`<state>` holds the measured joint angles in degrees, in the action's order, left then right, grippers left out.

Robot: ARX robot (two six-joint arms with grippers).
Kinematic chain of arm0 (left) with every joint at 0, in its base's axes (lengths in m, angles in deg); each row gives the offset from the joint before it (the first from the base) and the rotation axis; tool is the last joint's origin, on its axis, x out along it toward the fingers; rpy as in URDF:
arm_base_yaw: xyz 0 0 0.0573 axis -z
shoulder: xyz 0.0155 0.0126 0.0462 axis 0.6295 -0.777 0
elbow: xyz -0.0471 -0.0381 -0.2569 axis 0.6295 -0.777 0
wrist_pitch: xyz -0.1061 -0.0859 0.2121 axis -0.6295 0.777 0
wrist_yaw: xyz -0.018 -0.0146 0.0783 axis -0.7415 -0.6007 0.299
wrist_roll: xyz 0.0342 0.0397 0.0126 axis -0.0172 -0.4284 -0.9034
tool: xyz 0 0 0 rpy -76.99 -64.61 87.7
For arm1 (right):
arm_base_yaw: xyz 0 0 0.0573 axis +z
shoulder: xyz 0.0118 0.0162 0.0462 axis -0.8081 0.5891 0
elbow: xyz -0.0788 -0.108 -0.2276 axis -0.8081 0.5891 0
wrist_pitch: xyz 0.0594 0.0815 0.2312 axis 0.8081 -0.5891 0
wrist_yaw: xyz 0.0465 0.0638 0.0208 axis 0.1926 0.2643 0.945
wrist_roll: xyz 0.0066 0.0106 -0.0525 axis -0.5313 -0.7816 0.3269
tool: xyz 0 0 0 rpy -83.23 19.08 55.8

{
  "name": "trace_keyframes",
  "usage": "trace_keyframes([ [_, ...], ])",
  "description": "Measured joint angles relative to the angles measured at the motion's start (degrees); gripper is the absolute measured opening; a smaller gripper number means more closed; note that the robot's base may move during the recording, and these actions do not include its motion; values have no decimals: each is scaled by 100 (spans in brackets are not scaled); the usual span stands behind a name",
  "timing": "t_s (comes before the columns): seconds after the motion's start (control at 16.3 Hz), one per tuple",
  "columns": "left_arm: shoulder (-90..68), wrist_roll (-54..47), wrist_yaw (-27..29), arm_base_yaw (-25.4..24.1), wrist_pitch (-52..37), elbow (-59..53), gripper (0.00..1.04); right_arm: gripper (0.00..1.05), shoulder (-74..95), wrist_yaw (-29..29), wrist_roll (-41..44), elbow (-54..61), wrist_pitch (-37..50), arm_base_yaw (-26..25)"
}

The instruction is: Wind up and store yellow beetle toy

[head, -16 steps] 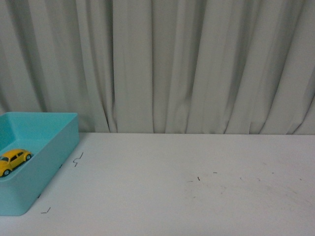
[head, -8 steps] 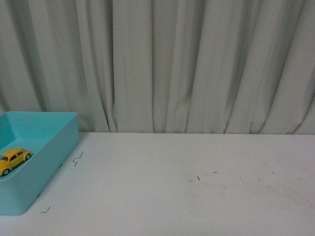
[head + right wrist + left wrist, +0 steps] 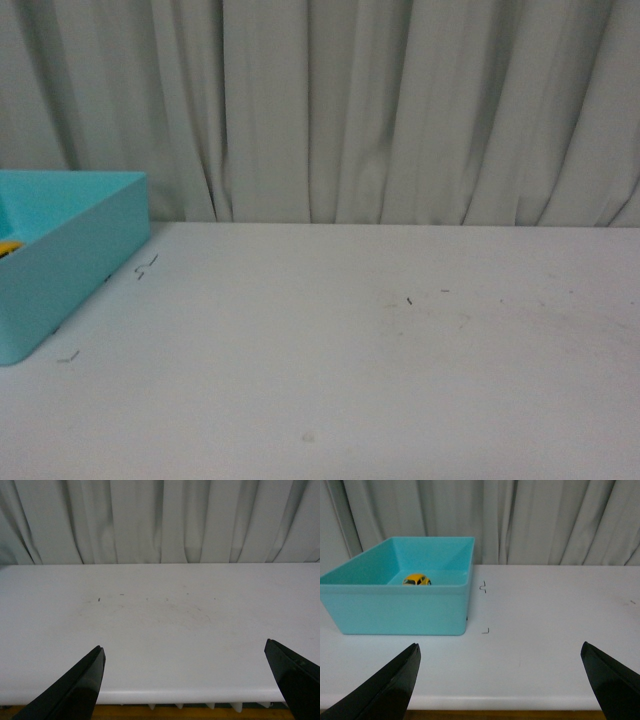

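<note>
We see yellow beetle toy (image 3: 417, 580) already inside teal bin (image 3: 400, 611), far left on worktop (image 3: 380, 370). Left tool (image 3: 502, 682), right tool (image 3: 187, 682) both spread apart, empty. Storing looks done.

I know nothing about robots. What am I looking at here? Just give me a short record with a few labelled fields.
Setting: white table in front of a pale curtain
Container: turquoise bin, open-topped, at the table's left side
Toy: yellow beetle toy sitting inside the bin, upright on its wheels
Left gripper: open, empty, back from the bin near the table's edge
Right gripper: open, empty, facing bare table
Table marks: small dark marks beside the bin
Task state: toy appears stored
</note>
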<state>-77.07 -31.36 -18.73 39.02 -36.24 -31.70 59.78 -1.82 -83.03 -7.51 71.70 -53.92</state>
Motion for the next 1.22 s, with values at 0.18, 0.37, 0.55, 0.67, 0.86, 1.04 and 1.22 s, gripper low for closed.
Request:
trace_keyframes([
  [0.18,0,2,0,0,4,0,98,98,0,4,-2,0,-11,0],
  [0.37,0,0,-2,0,4,0,98,98,-2,2,-2,0,-9,0],
  [0.55,0,0,0,0,0,0,98,98,-2,2,-2,0,-7,0],
  [0.67,0,0,0,0,4,0,98,98,-2,2,-2,0,-4,0],
  [0.86,0,0,-2,0,2,0,98,98,0,2,-2,0,-11,0],
  [1.04,0,2,-2,0,0,-2,98,98,-2,0,-11,0,-9,0],
  [1.22,0,0,2,0,26,0,98,98,0,0,-20,0,-35,0],
])
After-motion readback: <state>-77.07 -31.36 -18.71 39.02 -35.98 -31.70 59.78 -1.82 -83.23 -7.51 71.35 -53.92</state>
